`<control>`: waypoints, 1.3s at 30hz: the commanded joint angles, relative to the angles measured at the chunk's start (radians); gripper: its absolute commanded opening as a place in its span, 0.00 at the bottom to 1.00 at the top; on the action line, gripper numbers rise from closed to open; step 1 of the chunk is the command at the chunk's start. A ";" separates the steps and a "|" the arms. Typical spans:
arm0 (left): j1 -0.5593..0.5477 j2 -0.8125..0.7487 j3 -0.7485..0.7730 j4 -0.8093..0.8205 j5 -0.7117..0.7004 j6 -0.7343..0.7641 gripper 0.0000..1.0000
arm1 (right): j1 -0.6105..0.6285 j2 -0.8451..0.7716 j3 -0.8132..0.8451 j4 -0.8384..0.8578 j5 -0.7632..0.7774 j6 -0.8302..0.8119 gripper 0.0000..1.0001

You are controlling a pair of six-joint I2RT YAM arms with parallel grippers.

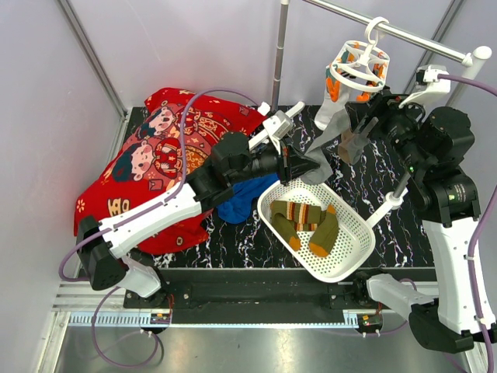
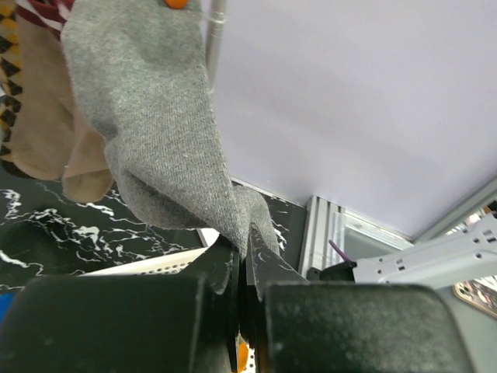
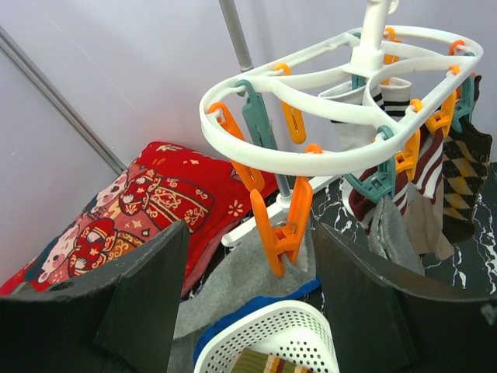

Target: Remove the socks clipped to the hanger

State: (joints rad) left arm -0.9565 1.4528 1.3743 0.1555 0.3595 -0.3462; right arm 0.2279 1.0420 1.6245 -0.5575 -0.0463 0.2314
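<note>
Grey sock [image 2: 147, 116] is gripped at its lower end by the clenched left claw [image 2: 247, 245]. Its length is drawn on a slant from an orange peg [image 3: 279, 225] on the hanger [image 3: 326, 151] down toward the worktop [image 1: 365, 175]. The right claw [image 3: 250, 233] is spread wide either side of that peg, with nothing grasped. The hanger is hung from a rail [image 1: 404, 33] at the far right.

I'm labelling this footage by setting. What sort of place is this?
Probably a robot test cell staged as a laundry corner: a clip hanger with socks on a metal rail, a white basket, and plain panel walls.
</note>
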 commanded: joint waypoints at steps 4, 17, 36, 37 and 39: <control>-0.004 -0.020 0.057 0.030 0.070 -0.023 0.00 | -0.002 0.016 -0.002 0.065 -0.013 -0.030 0.73; 0.015 -0.012 0.052 0.059 0.093 -0.065 0.00 | -0.002 0.042 -0.034 0.119 -0.036 -0.041 0.64; 0.081 -0.028 -0.003 0.145 0.193 -0.157 0.00 | -0.002 0.010 -0.103 0.217 -0.056 -0.049 0.67; 0.084 -0.028 -0.004 0.148 0.205 -0.160 0.00 | -0.002 0.010 -0.101 0.217 -0.075 -0.053 0.66; 0.093 -0.028 -0.007 0.157 0.219 -0.169 0.00 | -0.002 0.009 -0.101 0.215 -0.082 -0.052 0.65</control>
State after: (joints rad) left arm -0.8776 1.4528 1.3716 0.2279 0.5140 -0.4885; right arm 0.2279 1.0721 1.5131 -0.3939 -0.0834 0.1986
